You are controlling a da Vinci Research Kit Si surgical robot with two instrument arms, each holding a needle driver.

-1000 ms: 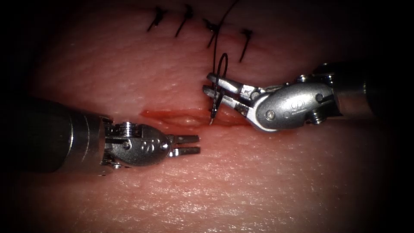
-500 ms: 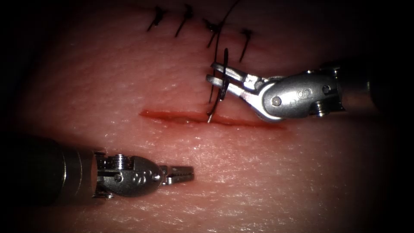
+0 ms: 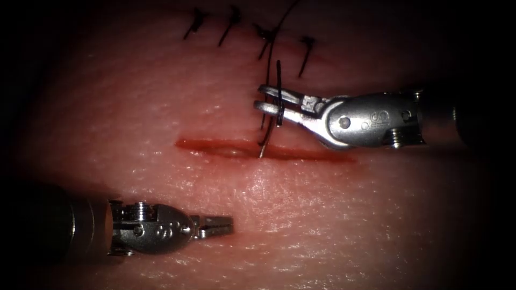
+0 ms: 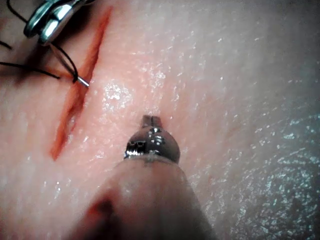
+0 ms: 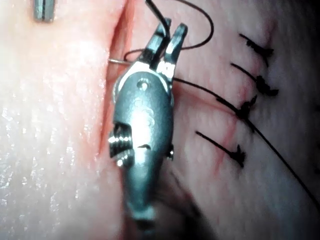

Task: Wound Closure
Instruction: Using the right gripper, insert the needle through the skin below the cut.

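Observation:
My right tool (image 3: 260, 99) reaches in from the right, just above the cut (image 3: 215, 146) in the tissue (image 3: 322, 215). Its jaws are shut on the curved needle (image 3: 279, 80) near mid-curve. The needle's tip points down and touches the cut's lower edge near its middle; I cannot tell if it has entered the tissue. Dark thread (image 3: 273, 37) runs up from the needle. My left tool (image 3: 217, 225) lies well below the cut, shut and holding nothing. The left wrist view shows the needle (image 4: 70, 62) at the cut (image 4: 75, 105) under the right tool (image 4: 47, 20).
Several dark finished stitches (image 3: 231, 21) sit in a row above the cut, also seen as stitches (image 5: 250, 107) in the right wrist view. Red fluid (image 3: 301, 154) lines the cut. Bare tissue spreads between the two tools.
My left tool has drawn back down, away from the cut, and its jaws have shut. The right tool has turned and levelled, keeping the needle's tip at the cut.

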